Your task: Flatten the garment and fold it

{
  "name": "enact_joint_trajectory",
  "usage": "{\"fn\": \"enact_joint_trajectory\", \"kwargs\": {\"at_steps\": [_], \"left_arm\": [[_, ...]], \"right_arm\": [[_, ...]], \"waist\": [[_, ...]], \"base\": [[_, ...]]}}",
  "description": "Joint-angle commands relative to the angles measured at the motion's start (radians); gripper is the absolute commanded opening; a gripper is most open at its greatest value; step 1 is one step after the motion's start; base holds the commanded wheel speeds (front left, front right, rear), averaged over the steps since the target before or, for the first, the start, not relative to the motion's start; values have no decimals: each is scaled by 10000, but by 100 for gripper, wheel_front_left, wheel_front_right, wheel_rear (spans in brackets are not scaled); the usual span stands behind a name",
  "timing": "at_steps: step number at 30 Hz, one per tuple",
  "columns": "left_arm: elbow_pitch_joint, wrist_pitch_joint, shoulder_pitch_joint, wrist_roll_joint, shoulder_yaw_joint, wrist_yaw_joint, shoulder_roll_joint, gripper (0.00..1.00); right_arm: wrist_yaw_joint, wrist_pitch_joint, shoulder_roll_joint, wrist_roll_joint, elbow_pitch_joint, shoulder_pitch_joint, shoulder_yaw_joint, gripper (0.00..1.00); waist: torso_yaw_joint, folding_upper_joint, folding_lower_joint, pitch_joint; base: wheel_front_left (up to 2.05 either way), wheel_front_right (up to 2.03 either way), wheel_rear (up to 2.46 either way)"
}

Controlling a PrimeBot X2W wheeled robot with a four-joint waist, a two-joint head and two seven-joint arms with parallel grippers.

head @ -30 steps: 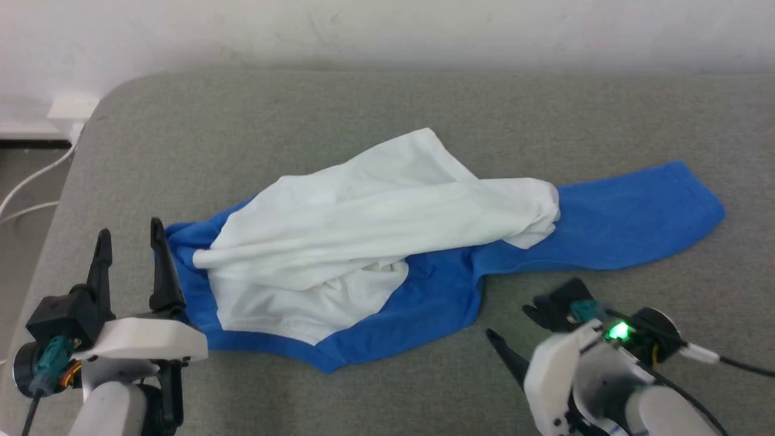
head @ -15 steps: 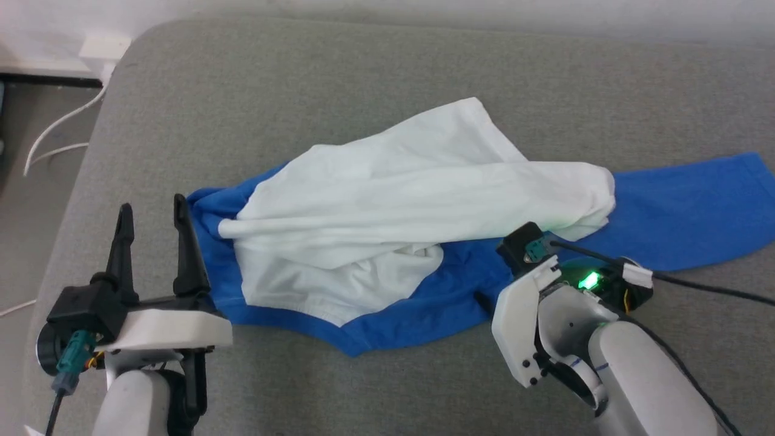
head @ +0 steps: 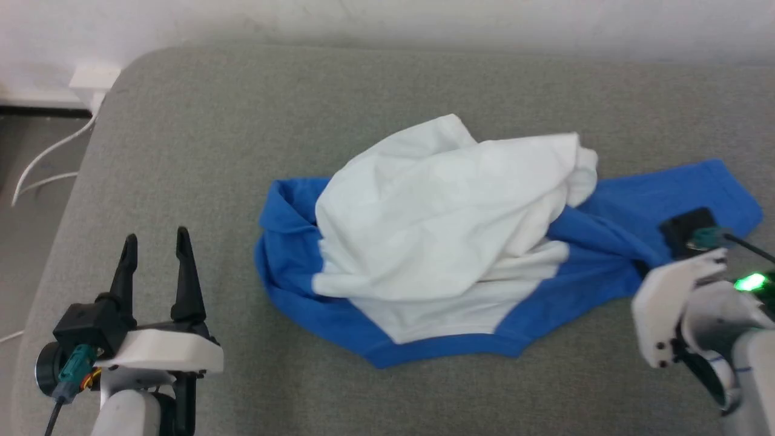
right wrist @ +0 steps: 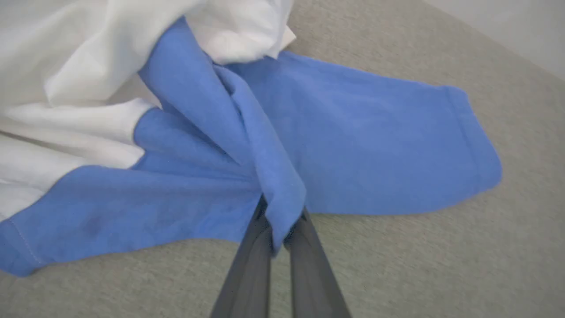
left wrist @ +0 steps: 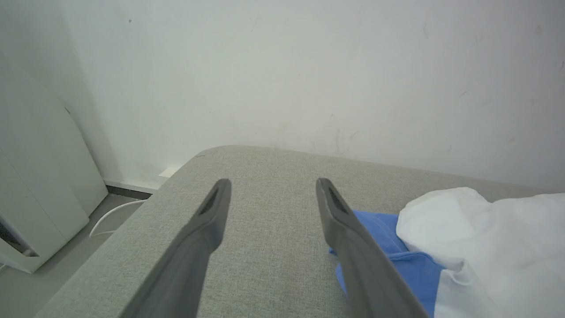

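Note:
The garment [head: 442,230], a white shirt with blue sleeves and trim, lies crumpled in the middle of the grey cushion. In the right wrist view my right gripper [right wrist: 282,216] is shut on a pinched fold of its blue sleeve [right wrist: 247,132], with the cloth draped over the fingertips. In the head view that gripper's white housing [head: 678,309] sits at the shirt's right end, its fingers hidden. My left gripper [head: 155,239] stands open at the lower left, apart from the shirt's blue edge [left wrist: 388,247], with nothing between its fingers [left wrist: 207,221].
The grey cushion [head: 242,121] has a rounded far-left corner and a left edge dropping to the floor. White cables [head: 42,163] and a white wall socket [head: 94,79] lie beyond that corner. A white wall [left wrist: 309,66] runs behind. A pale panel [left wrist: 39,176] stands left.
My right gripper has closed on the blue sleeve and pulled to the right, dragging the shirt rightward and bunching the white body. The shirt's left edge is now away from my left gripper. The camera shifted.

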Motion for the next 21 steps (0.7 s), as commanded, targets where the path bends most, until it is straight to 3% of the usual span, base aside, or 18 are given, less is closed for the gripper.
{"fn": "enact_joint_trajectory", "kwargs": {"at_steps": [1, 5, 6, 7, 16, 21], "left_arm": [[54, 10, 134, 70, -11, -84, 101, 100], [48, 375, 272, 63, -187, -270, 279, 100], [27, 507, 313, 39, -244, -338, 317, 100], [23, 644, 358, 22, -301, -412, 372, 100], [-443, 3133, 1253, -501, -1019, -822, 444, 100], [-712, 4921, 1488, -1065, -1205, -363, -9, 100]], "right_arm": [[-21, -89, -100, -153, -77, 240, -327, 0], [-21, -397, 41, -172, 45, 657, -1054, 2], [-21, -539, 97, -156, 96, 748, -1143, 73], [-21, -683, 167, -147, 157, 837, -1212, 100], [-21, -3011, 1472, -21, -255, 2010, -2000, 100], [-21, -3900, 1820, -81, -615, 2746, -1931, 100]], "waist": [[-254, 0, -1, -286], [-402, 0, -1, -508], [-420, 0, -1, -548], [-448, 0, -1, -611], [-742, 0, -1, -1236], [-943, 0, -1, -1284]], "base": [[0, 0, 0], [0, 0, 0], [0, 0, 0], [0, 0, 0], [0, 0, 0], [0, 0, 0]]}}
